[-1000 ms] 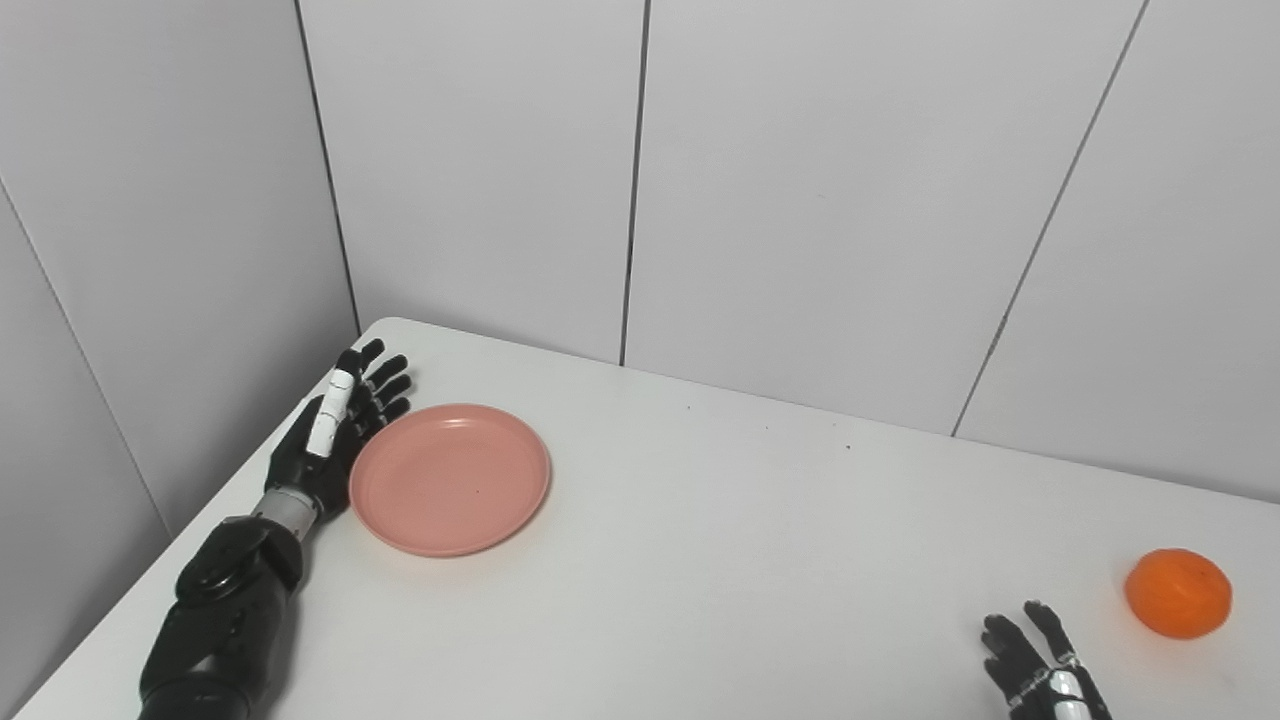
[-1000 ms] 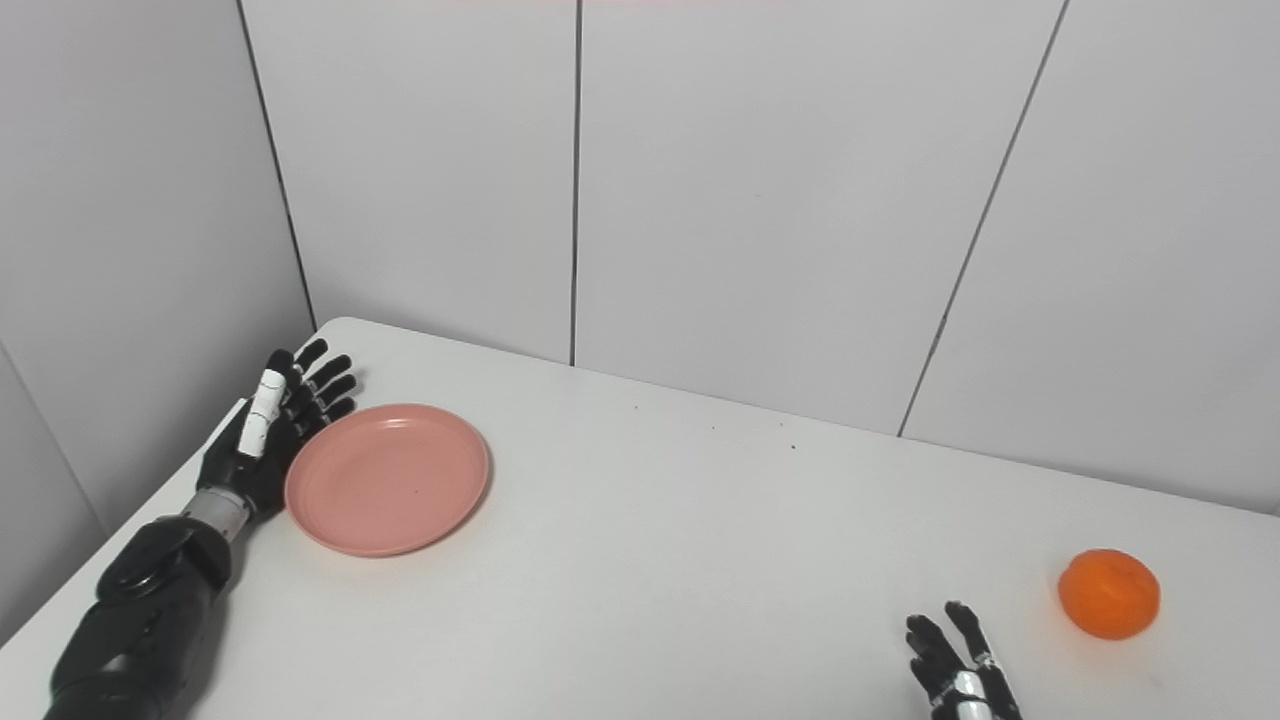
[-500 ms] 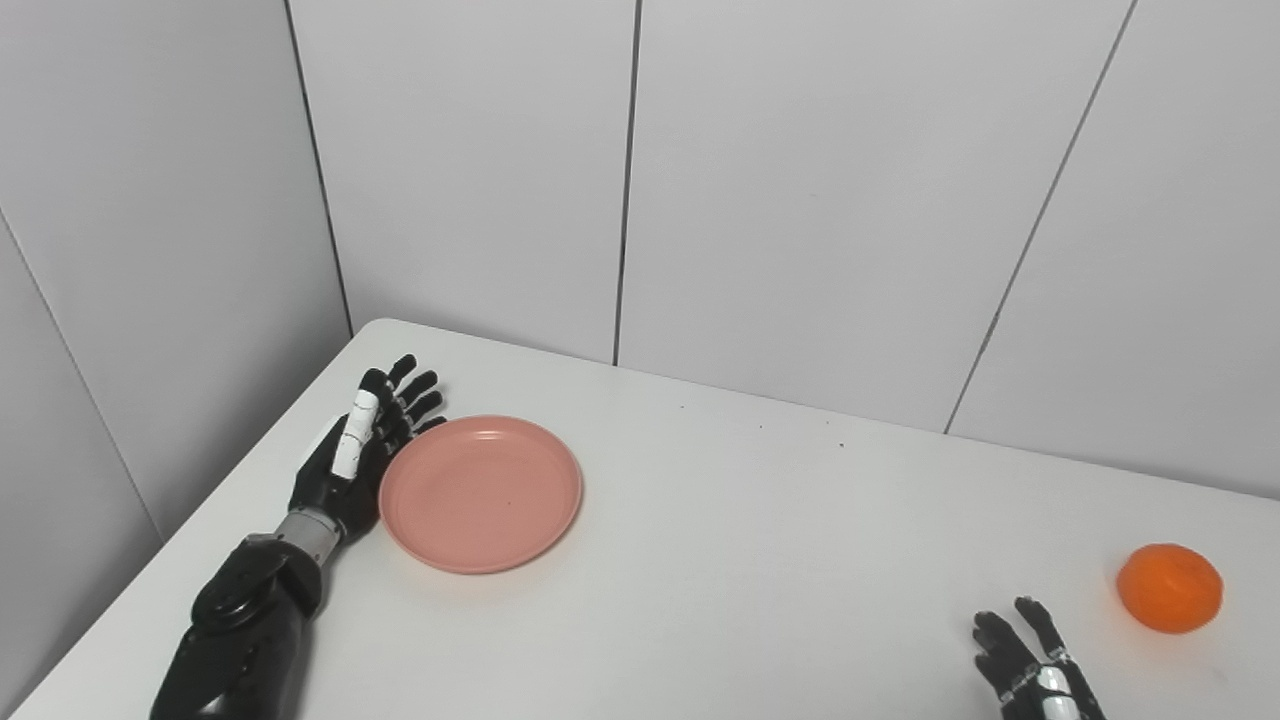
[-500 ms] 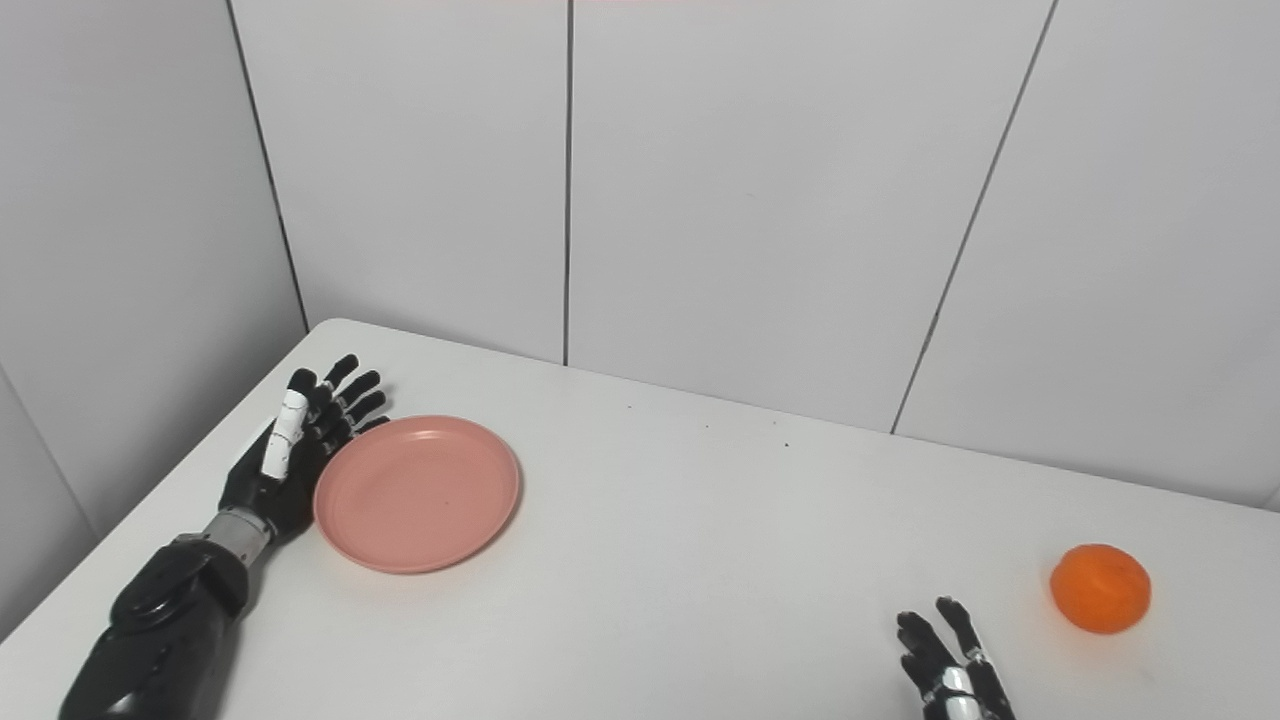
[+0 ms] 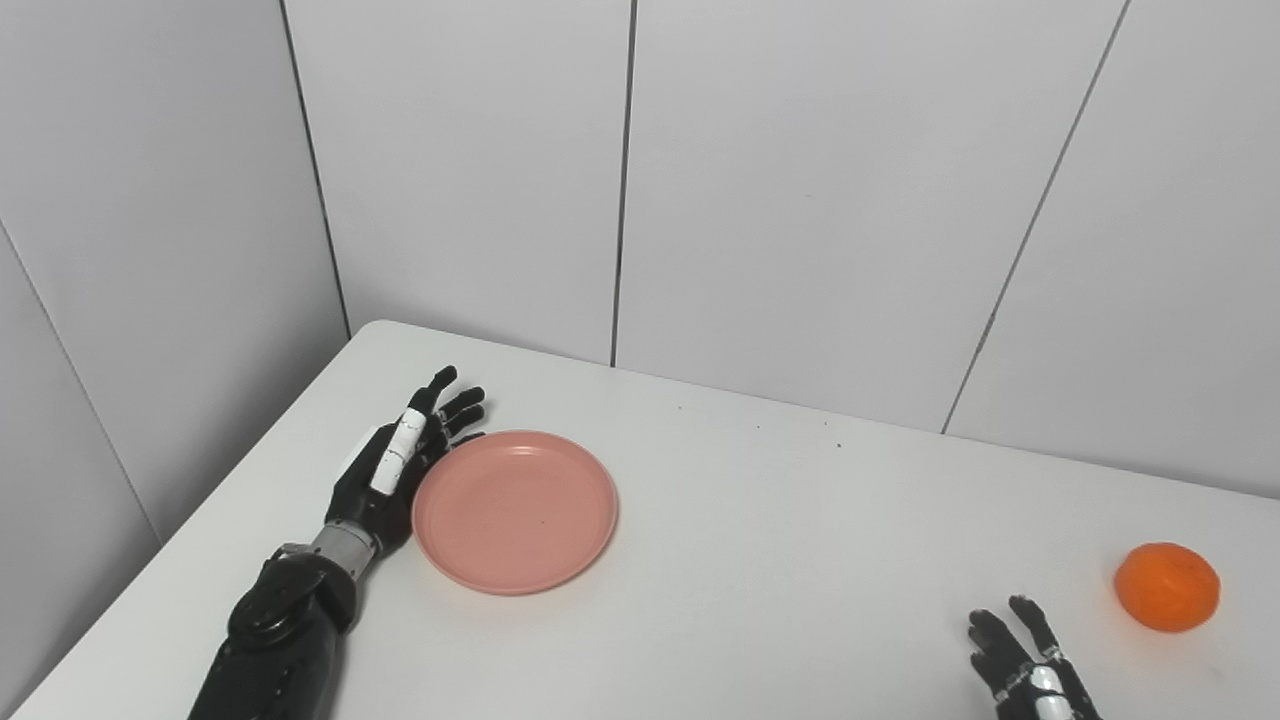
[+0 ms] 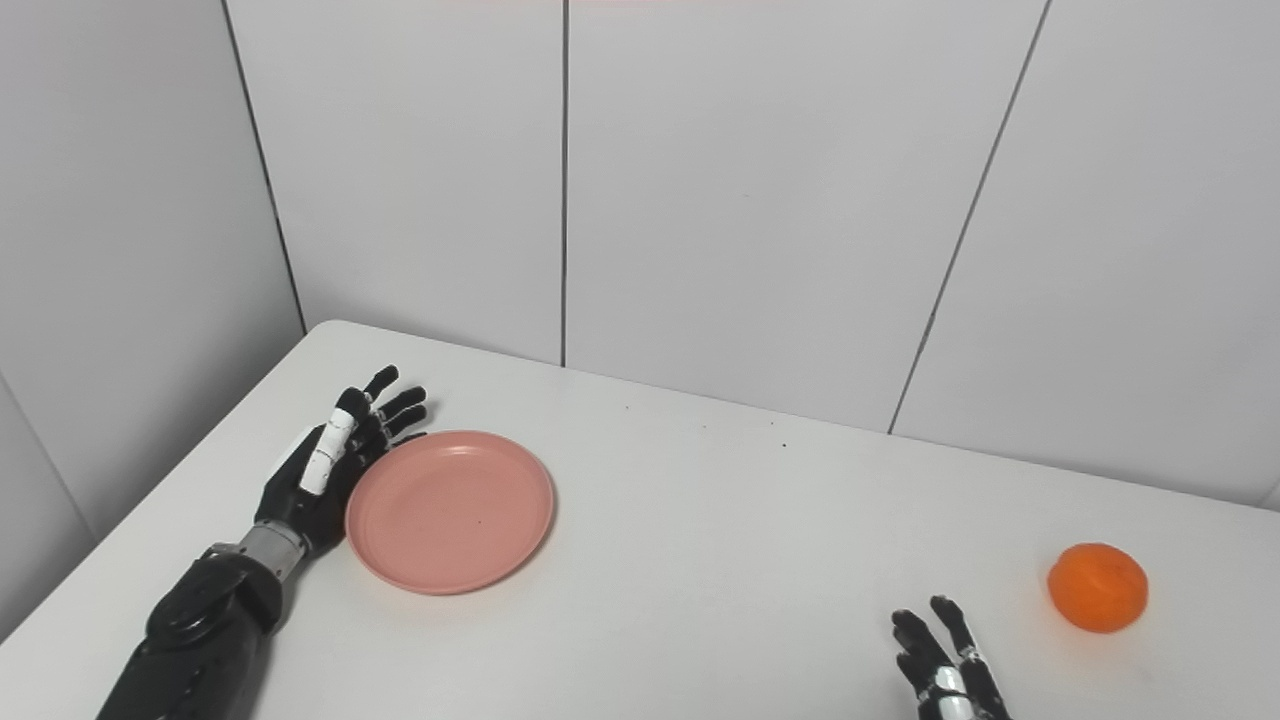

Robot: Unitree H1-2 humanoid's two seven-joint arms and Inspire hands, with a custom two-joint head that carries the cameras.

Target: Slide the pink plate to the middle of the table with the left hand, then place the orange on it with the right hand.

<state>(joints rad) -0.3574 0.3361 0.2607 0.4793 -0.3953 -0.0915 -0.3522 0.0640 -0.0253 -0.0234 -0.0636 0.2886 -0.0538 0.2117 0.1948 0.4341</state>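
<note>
A white table (image 5: 780, 560) fills a corner of pale grey panelled walls (image 5: 820, 200) with dark seams. The pink plate (image 5: 515, 510) lies at the table's 9 o'clock side; the left hand (image 5: 400, 470), fingers spread flat, touches its left rim. The orange (image 5: 1167, 586) sits at 3 o'clock. The right hand (image 5: 1025, 665), at 5 o'clock, shows fingers apart, empty.

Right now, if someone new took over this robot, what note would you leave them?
Left hand: open, fingers straight, set against the left rim of the pink plate, mid-push.
Right hand: open, low at the near edge, holding nothing.
Orange: on the table at far right, untouched.
Done: plate has slid rightward from the left corner.
Left: finish sliding it to the middle, then pick up the orange with the right hand and set it on the plate.
</note>
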